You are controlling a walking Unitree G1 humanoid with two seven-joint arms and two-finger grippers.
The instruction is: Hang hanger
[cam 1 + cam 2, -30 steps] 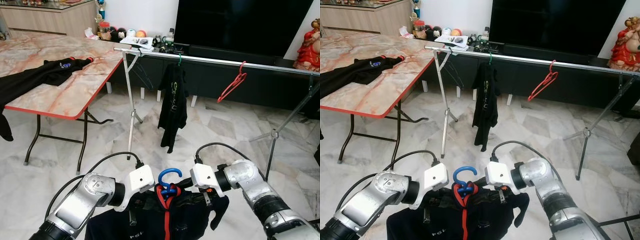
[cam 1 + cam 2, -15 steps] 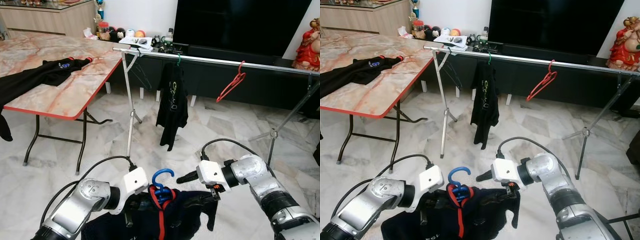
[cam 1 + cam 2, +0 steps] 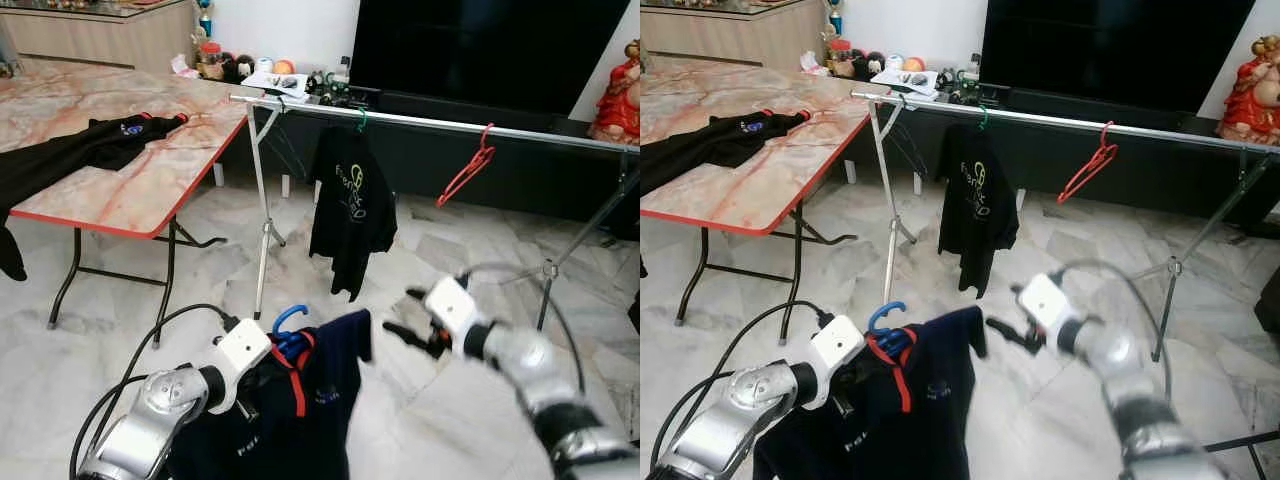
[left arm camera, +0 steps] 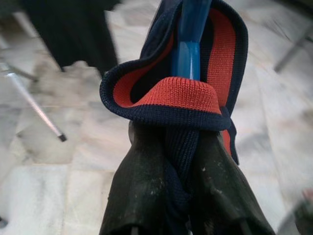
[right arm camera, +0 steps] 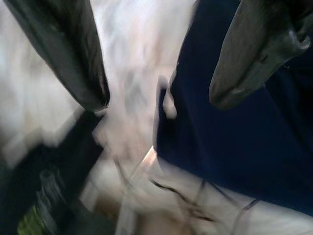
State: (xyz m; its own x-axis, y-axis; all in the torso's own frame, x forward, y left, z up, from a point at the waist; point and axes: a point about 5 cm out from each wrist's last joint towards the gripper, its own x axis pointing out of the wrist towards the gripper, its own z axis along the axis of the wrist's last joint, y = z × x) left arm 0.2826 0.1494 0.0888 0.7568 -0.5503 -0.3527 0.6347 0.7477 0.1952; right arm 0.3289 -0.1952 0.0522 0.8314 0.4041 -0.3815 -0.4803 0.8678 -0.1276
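From my remote station, I have the left gripper (image 4: 183, 196) clamped on the collar of the navy shirt (image 3: 300, 400), with the blue hanger (image 3: 287, 322) threaded through the neck and its hook poking up at about 12 o'clock above the red-lined collar. The right gripper (image 3: 412, 318), blurred, hangs apart from the shirt at roughly 3 o'clock of it, its fingers (image 5: 78, 54) spread wide on nothing. The carrying step looks to be in hand: the garment is off the folding table (image 3: 130, 190) but low, well short of the clothes rail (image 3: 430, 122). Next I judge the hook must be raised toward 12 o'clock, into the open stretch between the black shirt (image 3: 350, 205) and the red hanger (image 3: 468, 170).
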